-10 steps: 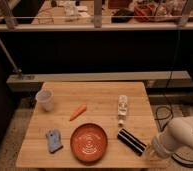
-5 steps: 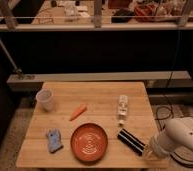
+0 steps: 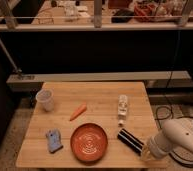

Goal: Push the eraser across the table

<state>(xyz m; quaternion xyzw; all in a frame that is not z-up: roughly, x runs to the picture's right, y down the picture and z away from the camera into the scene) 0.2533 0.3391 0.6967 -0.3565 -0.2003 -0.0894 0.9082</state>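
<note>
Now the gripper (image 3: 147, 151) sits low at the near right corner of the table (image 3: 100, 90). Its fingers are drawn together with nothing visibly between them, at the tip of the white arm (image 3: 177, 139) that reaches in from the right. Just to its left lies the eraser (image 3: 130, 141), a black striped block set at a slant. The two are very close, though I cannot tell whether they touch yet.

Over the last second the arm has crept leftward and a little lower, toward the eraser, and that travel was about even over both halves. The eraser itself has not stirred and keeps the same place and slant. So I judge the approach is about done and the push has not begun. Closed fingers make a blunt nose, which suits shoving the block along the boards.

Left of the eraser the orange plate (image 3: 89, 142) lies near, so a straight leftward shove would likely run into it. Toward the far edge lies the white bottle (image 3: 122, 107), which crowds that direction too. Farther off are the carrot (image 3: 78, 112), the blue sponge (image 3: 53, 140) and the pale cup (image 3: 45, 100). None of these has shifted either.
</note>
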